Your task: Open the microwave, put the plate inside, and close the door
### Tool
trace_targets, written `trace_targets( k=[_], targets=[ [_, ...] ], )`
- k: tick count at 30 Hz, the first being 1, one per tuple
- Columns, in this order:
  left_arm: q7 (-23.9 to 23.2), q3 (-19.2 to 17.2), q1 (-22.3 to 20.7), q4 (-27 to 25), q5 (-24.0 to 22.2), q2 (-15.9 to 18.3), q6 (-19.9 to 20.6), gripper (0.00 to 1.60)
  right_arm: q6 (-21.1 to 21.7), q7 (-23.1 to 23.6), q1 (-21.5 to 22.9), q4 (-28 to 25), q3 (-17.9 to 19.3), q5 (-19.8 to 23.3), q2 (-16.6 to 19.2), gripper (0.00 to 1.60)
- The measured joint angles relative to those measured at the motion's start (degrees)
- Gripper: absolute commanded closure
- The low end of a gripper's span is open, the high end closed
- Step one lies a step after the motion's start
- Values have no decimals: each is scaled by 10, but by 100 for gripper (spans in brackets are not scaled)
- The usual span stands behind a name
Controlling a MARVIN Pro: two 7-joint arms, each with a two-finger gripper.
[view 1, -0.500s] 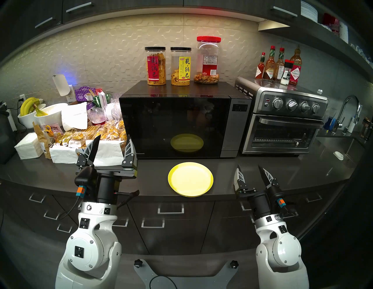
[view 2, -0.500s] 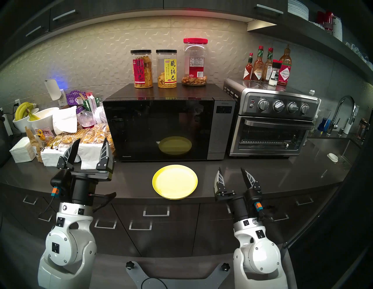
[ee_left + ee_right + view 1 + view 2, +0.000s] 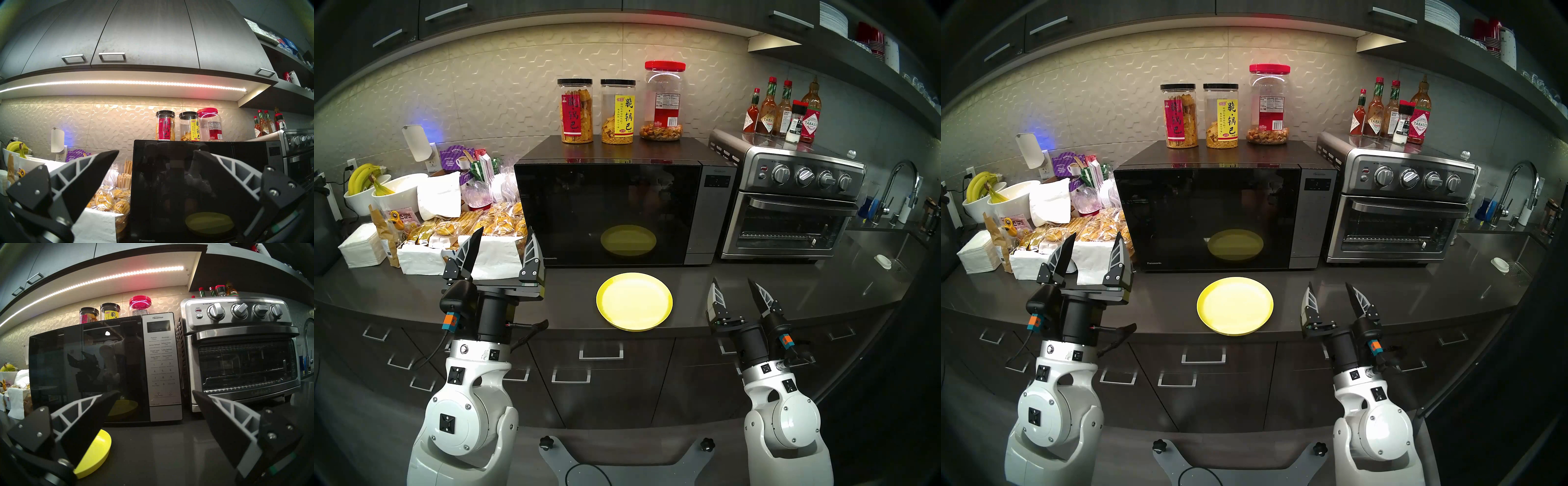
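1. Head view: microwave (image 3: 624, 207) at twelve o'clock on the counter (image 3: 415, 292), its glossy black door (image 3: 605, 213) shut, so opening comes first.
2. Yellow plate (image 3: 634, 301), round and low-rimmed, lies flat just before the door, untouched.
3. Left gripper (image 3: 502, 246) at nine o'clock and right gripper (image 3: 736, 293) at three o'clock hover with fingers spread, empty; one likely must reach the door.

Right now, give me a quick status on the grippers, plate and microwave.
Left gripper and right gripper open, empty. Plate on counter before microwave. Door shut. Nothing blocking.
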Motion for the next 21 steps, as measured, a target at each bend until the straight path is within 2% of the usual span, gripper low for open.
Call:
trace_targets(
  k=[21],
  targets=[
    [0, 0, 0, 0, 0, 0, 0, 0, 0, -1, 0, 0, 0, 0, 1, 0]
  ],
)
